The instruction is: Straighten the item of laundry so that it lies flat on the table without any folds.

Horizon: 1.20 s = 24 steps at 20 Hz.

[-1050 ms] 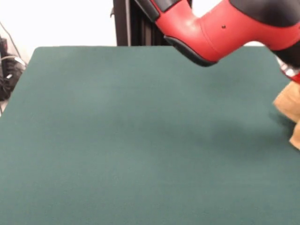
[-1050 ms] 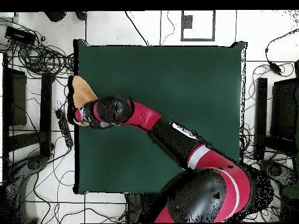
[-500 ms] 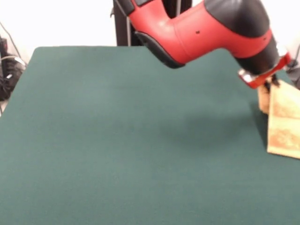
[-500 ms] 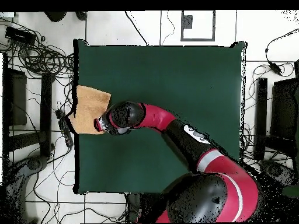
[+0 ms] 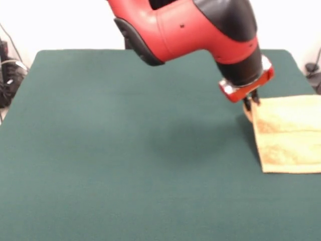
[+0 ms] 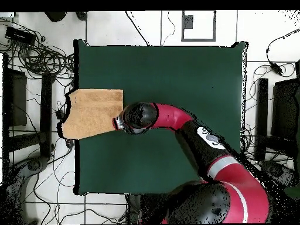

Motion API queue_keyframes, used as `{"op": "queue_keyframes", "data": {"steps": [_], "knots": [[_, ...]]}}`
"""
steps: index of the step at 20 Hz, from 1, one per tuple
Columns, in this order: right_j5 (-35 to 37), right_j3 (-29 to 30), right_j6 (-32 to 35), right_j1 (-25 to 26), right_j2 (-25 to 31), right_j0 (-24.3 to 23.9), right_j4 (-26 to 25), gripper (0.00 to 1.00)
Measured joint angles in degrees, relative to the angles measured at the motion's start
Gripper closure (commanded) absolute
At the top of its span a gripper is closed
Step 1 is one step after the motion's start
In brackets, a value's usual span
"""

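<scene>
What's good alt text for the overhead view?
An orange-tan towel lies spread at one side of a dark green table, partly overhanging its edge. A red and black robot arm reaches across, its gripper at the towel's inner edge.

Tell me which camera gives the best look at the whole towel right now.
The overhead view. It shows the towel in full outline, spread out, with its one side hanging past the table edge. The front view cuts the towel off at the picture's right edge, showing only the part beside the gripper.
</scene>
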Motion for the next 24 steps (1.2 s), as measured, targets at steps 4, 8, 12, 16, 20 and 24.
{"op": "queue_keyframes", "data": {"steps": [4,8,12,16,20,24], "knots": [[-1.85,-0.69,0.00,-1.11,-2.21,0.23,-1.55,1.00],[-6.23,-1.28,0.00,-2.36,-4.91,0.49,-3.63,1.00],[-12.07,-1.77,0.00,-3.12,-7.74,0.57,-5.47,1.00],[-16.36,-2.04,0.00,-3.66,-9.76,0.35,-6.58,1.00],[-19.39,-2.08,0.00,-3.77,-10.62,-1.50,-8.37,1.00],[-19.77,-2.07,0.00,-3.78,-10.50,-4.98,-10.25,1.00]]}}
